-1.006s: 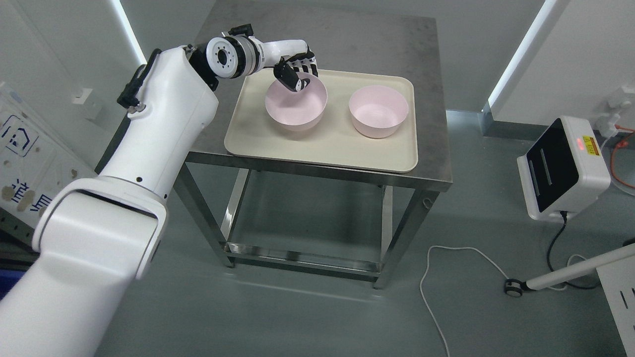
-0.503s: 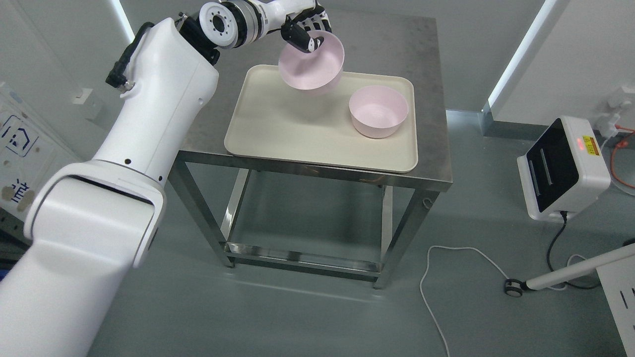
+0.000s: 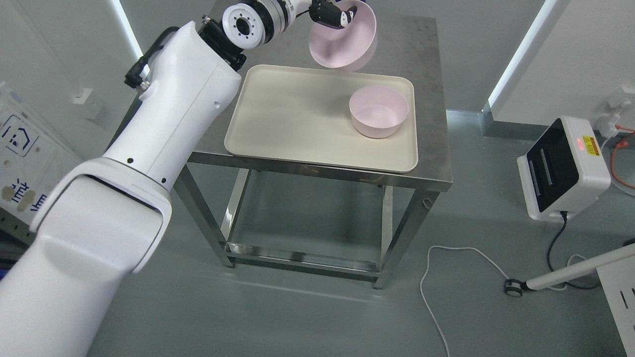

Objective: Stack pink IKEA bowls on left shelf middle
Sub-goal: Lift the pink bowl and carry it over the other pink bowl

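Left robot hand (image 3: pixel 331 12), head view: top centre of the frame, fingers clamped on the rim of a pink bowl (image 3: pixel 342 42). Bowl held in the air, tilted, above the far edge of the cream tray (image 3: pixel 292 124). Second pink bowl (image 3: pixel 378 111): upright on the tray's right part. Tray on the steel bench (image 3: pixel 421 64). White box (image 3: pixel 563 166) on the floor, right of frame.
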You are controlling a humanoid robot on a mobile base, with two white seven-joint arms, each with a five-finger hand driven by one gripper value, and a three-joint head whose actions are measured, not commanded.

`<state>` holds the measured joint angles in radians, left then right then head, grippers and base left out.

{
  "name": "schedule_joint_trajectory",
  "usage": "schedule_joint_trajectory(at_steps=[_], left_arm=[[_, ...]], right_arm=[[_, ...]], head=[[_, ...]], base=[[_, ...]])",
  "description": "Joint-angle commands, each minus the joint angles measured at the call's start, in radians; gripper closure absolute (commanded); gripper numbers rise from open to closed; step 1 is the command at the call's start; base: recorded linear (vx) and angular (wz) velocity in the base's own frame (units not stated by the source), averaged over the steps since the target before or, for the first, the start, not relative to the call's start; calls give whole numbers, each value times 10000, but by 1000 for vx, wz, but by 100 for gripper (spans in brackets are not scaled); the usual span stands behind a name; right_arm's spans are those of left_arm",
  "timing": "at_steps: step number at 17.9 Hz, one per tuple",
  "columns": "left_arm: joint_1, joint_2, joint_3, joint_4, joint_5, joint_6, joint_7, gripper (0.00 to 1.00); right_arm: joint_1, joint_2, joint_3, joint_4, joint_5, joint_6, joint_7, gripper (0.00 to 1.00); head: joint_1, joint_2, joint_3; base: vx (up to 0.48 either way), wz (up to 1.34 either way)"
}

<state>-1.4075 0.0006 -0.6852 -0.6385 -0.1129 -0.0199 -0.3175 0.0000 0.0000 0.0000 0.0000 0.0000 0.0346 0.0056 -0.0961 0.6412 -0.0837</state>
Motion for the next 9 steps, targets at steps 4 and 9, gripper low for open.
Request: schedule_joint_trajectory(at_steps=[4,9], left_arm=[[23,168,-4484,-1070,930,427,1287,99],[23,168,-4484,-1009,868,719,1518,98]], right_arm=[[291,-175,-107,-337,0,7,6,0],[291,-175,-107,-337,0,7,6,0]], head=[[0,0,0],[0,0,0]], base=[[0,0],[0,0]])
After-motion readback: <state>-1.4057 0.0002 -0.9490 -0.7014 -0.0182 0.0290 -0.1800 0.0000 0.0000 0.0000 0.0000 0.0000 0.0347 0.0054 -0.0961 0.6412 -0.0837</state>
